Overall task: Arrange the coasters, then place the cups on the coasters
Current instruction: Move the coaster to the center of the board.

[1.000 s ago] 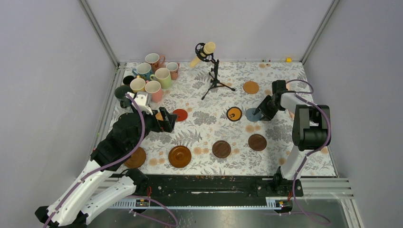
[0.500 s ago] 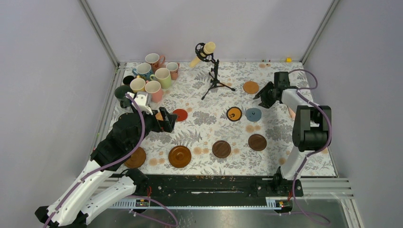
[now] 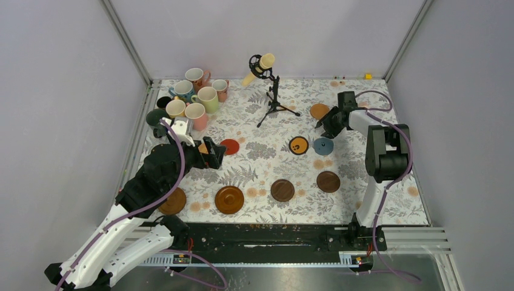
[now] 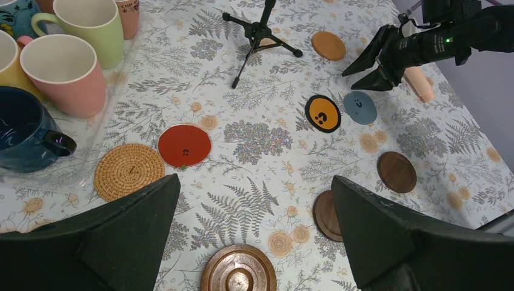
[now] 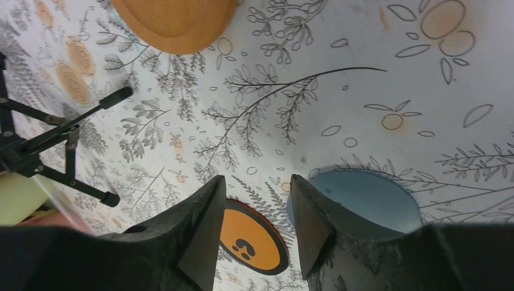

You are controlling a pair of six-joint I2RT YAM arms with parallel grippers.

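Right gripper (image 5: 257, 177): the jaws are partly apart and hold nothing. We see the flowered table cloth (image 3: 260, 163) and the black-rimmed orange coaster between them.
What changed: one second ago this gripper was low over the grey-blue coaster (image 3: 323, 145). Now it has lifted off and gone toward the far side, and it hangs between that coaster and the tan wooden coaster (image 3: 319, 111).
Grey-blue coaster: it lies flat just beside the black-rimmed orange coaster (image 3: 298, 145), on its right, and it has not shifted since the gripper left it.
Left gripper (image 4: 254, 177): the jaws are wide apart and empty. It hovers near the red coaster (image 4: 184, 145) and the woven coaster (image 4: 129, 171) and has not moved in this second.
Other coasters: four brown wooden coasters (image 3: 282, 190) lie in a loose row near the arms.
Cups: the mugs (image 3: 191, 100) are crowded in the far-left corner, and none stands on a coaster.
Meaning for the task: we judge that the grey-blue coaster is now placed and the right arm is going for the tan one. The arranging is not finished, and the cup part is not yet begun.
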